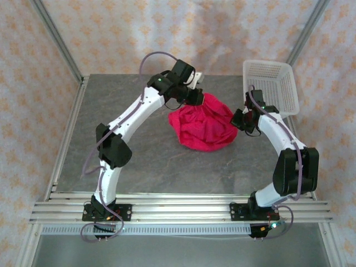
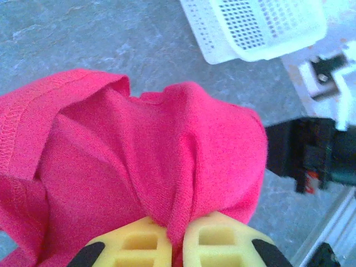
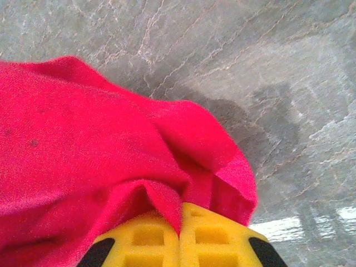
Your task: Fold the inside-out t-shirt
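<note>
The inside-out t-shirt (image 1: 203,123) is a bright red bunched heap in the middle of the grey table, hanging between both arms. My left gripper (image 1: 196,97) is at its far left edge. Its yellow fingers (image 2: 139,239) are shut on a fold of the red cloth (image 2: 167,167), which rises between them. My right gripper (image 1: 240,119) is at the shirt's right edge. Its yellow fingers (image 3: 217,236) are pressed together with a pinch of the red cloth (image 3: 100,156) caught in the seam. A stitched hem (image 2: 33,105) shows at the left of the left wrist view.
A white plastic basket (image 1: 271,86) stands at the back right of the table (image 1: 139,161), close behind my right arm; this basket (image 2: 256,25) also shows beyond the shirt in the left wrist view. Metal frame posts rise at the back corners.
</note>
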Action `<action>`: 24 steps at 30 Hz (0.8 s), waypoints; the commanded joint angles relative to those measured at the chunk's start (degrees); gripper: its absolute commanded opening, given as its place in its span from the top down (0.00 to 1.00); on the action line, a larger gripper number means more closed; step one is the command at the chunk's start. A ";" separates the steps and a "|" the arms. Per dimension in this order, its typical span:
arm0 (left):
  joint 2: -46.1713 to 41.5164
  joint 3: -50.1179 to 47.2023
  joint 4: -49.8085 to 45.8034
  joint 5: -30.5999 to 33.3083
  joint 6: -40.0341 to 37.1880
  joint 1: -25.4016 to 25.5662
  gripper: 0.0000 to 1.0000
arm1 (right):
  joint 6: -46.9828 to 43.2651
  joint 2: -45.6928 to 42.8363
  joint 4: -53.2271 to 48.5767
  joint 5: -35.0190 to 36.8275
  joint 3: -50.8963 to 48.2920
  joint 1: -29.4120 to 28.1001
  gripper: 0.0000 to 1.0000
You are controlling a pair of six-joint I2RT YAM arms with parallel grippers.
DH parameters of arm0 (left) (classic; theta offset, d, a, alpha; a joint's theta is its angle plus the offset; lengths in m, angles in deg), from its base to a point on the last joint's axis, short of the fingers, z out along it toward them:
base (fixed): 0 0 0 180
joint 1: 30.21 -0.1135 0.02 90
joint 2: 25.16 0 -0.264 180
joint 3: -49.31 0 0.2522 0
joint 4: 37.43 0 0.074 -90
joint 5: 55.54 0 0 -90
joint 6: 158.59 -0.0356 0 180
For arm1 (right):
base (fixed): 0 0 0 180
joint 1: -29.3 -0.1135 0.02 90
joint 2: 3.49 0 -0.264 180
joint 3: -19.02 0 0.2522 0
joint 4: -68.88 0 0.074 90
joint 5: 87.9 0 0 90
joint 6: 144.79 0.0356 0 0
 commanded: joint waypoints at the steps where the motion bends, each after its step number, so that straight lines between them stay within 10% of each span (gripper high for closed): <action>1: -1.97 -1.79 -1.80 -1.02 -0.44 -0.24 0.71 | -1.74 0.50 -3.42 3.12 2.93 0.10 1.00; 4: -0.52 -4.17 -0.86 -0.82 -0.67 -0.34 0.64 | -0.61 0.26 -2.49 0.34 3.05 -0.03 1.00; 10: 4.77 -5.72 0.07 -0.87 -0.67 -0.34 0.94 | -0.18 -0.88 -2.27 -2.13 3.07 -0.60 1.00; 15: 4.05 -10.09 3.62 -3.13 -3.85 1.13 0.43 | -0.31 -1.37 -2.24 -3.20 2.50 -0.69 1.00; 24: 9.46 -7.38 2.77 1.37 -9.61 3.34 0.20 | 0.25 -1.12 -1.23 -4.92 1.77 -0.87 1.00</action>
